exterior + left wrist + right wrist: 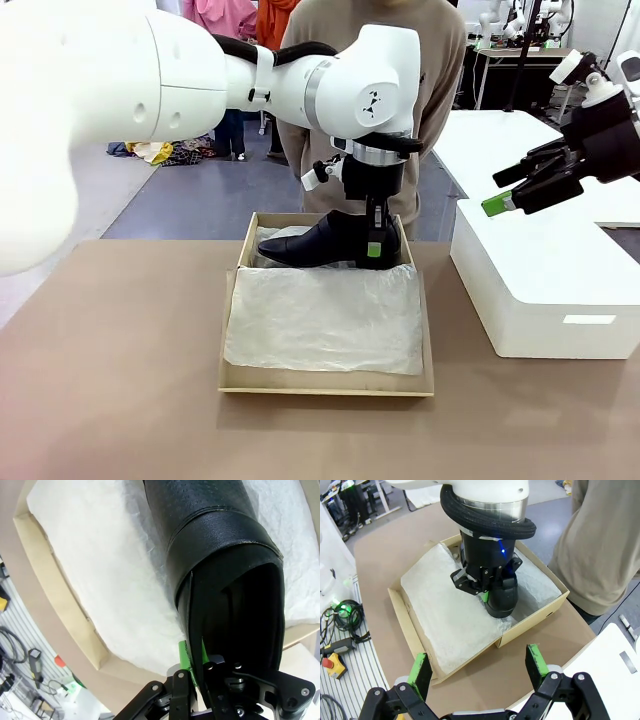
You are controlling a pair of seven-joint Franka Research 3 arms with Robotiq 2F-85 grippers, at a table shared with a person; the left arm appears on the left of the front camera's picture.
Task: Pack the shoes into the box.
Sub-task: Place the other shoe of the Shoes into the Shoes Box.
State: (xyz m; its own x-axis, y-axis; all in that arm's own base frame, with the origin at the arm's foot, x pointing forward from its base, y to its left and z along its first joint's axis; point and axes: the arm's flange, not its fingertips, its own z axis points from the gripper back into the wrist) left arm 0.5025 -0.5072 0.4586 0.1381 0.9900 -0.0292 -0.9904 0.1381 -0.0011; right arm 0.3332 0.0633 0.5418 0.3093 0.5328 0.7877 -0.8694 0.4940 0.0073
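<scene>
One glossy black shoe (315, 243) is over the far end of the tan cardboard box (325, 385), its toe pointing to picture left, low above the white tissue paper (320, 320). My left gripper (378, 245) is shut on the shoe's heel collar from above. In the left wrist view the shoe (220, 555) runs away from the left gripper (195, 666), one green pad against the collar's outside. My right gripper (505, 197) hangs open and empty at the right, above the white box. From the right wrist, the right gripper (479, 667) looks down on the box (410, 622) and the shoe's heel (501, 600).
A large smooth white box (545, 290) stands on the brown table right of the cardboard box. A person in a beige top (440, 90) stands at the far edge, right behind the box. The near and left parts of the table are bare.
</scene>
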